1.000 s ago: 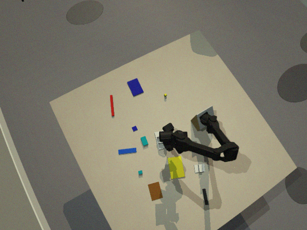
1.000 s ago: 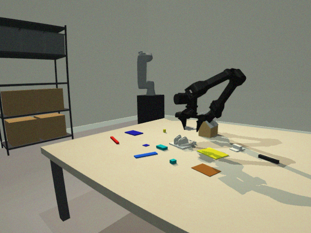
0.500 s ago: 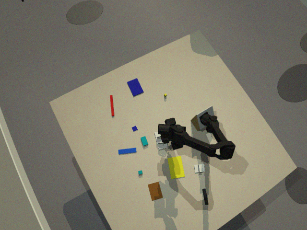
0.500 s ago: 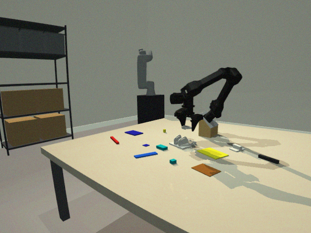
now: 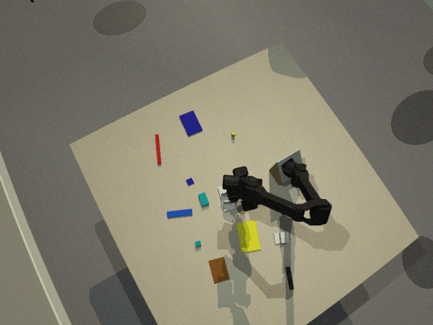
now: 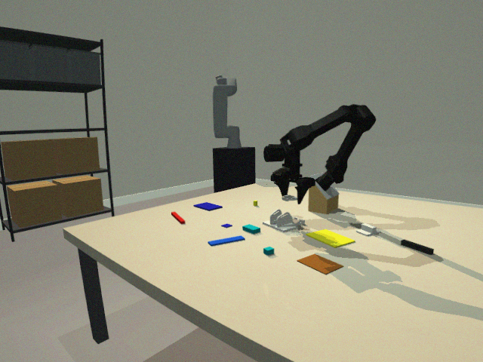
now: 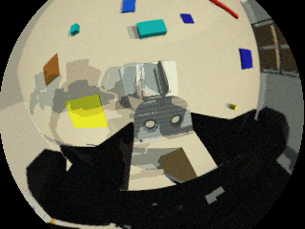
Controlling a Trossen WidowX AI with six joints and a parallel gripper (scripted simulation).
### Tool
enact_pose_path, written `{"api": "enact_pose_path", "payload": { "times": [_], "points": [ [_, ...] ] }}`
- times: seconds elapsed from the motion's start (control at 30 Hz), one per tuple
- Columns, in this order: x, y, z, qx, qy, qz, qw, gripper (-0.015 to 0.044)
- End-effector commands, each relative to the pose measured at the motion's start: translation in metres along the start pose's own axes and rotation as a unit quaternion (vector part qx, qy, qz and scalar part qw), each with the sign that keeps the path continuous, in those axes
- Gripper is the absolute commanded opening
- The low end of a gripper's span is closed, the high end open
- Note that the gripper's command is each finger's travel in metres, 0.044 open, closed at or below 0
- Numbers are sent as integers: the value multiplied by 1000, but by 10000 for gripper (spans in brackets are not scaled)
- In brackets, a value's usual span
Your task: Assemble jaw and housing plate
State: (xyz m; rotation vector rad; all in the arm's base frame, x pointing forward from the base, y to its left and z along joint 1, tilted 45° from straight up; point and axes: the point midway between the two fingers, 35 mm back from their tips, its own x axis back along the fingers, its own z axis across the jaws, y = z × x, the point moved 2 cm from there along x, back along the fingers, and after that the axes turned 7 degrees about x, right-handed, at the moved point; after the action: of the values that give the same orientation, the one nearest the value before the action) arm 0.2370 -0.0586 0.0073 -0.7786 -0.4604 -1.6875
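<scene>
From the top, the black arm [image 5: 279, 204] [image 6: 331, 124] reaches over the tan tabletop [image 5: 122, 157] [image 6: 175, 265], its pincer [image 5: 244, 187] [image 6: 292, 199] [image 7: 160, 120] partly covering a white gear-jaw assembly [image 5: 229, 206] [image 6: 288, 228] [image 7: 171, 72]. A flat yellow rectangle [image 5: 248, 236] [image 6: 330, 237] [image 7: 87, 112] lies near the assembly, with a small white piece [image 5: 280, 237] [image 6: 367, 228] off to one side and a black bar [image 5: 289, 277] [image 6: 417, 246] beyond that. A teal block [image 5: 203, 199] [image 6: 250, 228] [image 7: 152, 29] lies on the assembly's other side.

In the exterior view, the fingers point down and stand wide around a pale edge, above the tabletop and apart from the assembly. Two upright curved jaws rise side by side from the assembly's flat base; whether their teeth mesh is too small to tell.

In the wrist view, the pincer is pinching a grey housing plate with two round holes [image 7: 163, 106] [image 6: 289, 197] — one finger at either side. The plate overlaps the near edge of the assembly in this view — it is up in the grip, not closed over the stubs.
</scene>
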Motion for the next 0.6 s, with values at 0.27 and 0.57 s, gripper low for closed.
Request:
{"api": "enact_pose_path", "payload": {
  "times": [0.27, 0.57],
  "points": [
    [0, -7, 0, -4, -2, 1, 1000, 351],
    [0, -14, 1, -4, -2, 1, 1000, 351]
  ]
}}
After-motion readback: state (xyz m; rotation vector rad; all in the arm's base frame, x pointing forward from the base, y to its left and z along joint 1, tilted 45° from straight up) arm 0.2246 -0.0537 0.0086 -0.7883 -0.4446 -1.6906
